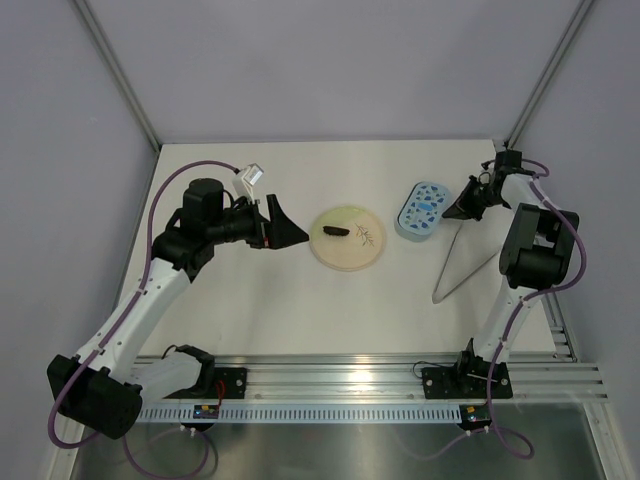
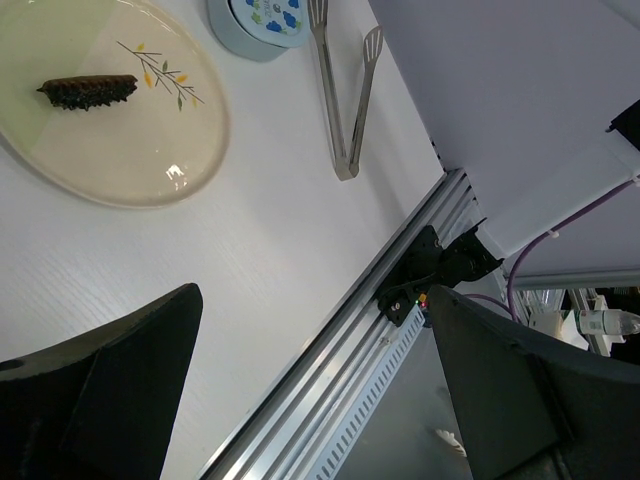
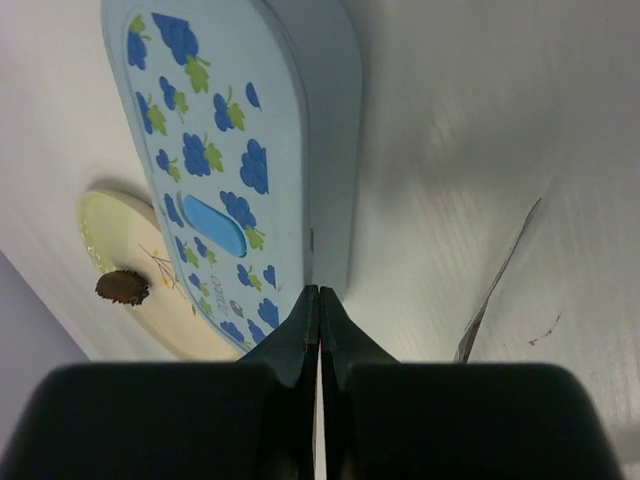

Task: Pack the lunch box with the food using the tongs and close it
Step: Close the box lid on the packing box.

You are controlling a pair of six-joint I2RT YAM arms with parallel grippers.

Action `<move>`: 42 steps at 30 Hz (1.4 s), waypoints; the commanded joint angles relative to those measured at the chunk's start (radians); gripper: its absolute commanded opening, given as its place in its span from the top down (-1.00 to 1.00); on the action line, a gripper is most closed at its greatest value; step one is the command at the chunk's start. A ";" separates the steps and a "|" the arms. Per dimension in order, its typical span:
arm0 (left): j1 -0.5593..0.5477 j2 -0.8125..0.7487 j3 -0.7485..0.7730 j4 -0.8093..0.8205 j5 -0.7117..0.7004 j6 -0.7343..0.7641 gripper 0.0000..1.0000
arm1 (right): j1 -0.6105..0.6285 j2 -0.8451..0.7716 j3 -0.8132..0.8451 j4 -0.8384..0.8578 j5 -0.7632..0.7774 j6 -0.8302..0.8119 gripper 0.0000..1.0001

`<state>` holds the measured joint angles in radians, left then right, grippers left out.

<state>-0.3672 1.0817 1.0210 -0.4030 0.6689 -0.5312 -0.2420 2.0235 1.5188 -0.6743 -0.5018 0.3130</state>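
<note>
The pale-blue lunch box point(image 1: 421, 210) stands right of centre with its berry-printed lid point(image 3: 215, 150) on it. My right gripper point(image 1: 452, 213) is shut with nothing between its jaws, and its tips point(image 3: 319, 292) rest at the box's right edge. The silver tongs point(image 1: 455, 268) lie on the table in front of the box, also in the left wrist view point(image 2: 345, 90). One dark brown food piece point(image 1: 335, 231) lies on the round pale-yellow plate point(image 1: 348, 250). My left gripper point(image 1: 292, 230) hovers wide open just left of the plate, holding nothing point(image 2: 315, 295).
The aluminium rail point(image 1: 380, 385) with the arm bases runs along the near edge. Grey walls close off the table at the back and on both sides. The right arm's elbow point(image 1: 535, 255) stands right of the tongs.
</note>
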 commanded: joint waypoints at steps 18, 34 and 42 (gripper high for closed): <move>0.004 -0.037 -0.016 -0.002 -0.012 0.030 -0.98 | 0.073 0.041 0.096 -0.036 0.121 0.012 1.00; 0.004 -0.023 -0.010 0.006 -0.015 0.027 -0.98 | 0.190 -0.054 0.253 -0.111 0.287 0.014 1.00; 0.004 -0.040 -0.007 -0.023 -0.025 0.042 -0.98 | 0.207 0.075 0.224 -0.068 0.327 0.046 1.00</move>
<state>-0.3672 1.0660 1.0054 -0.4278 0.6571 -0.5117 -0.0311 2.0338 1.7626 -0.7467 -0.2241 0.3386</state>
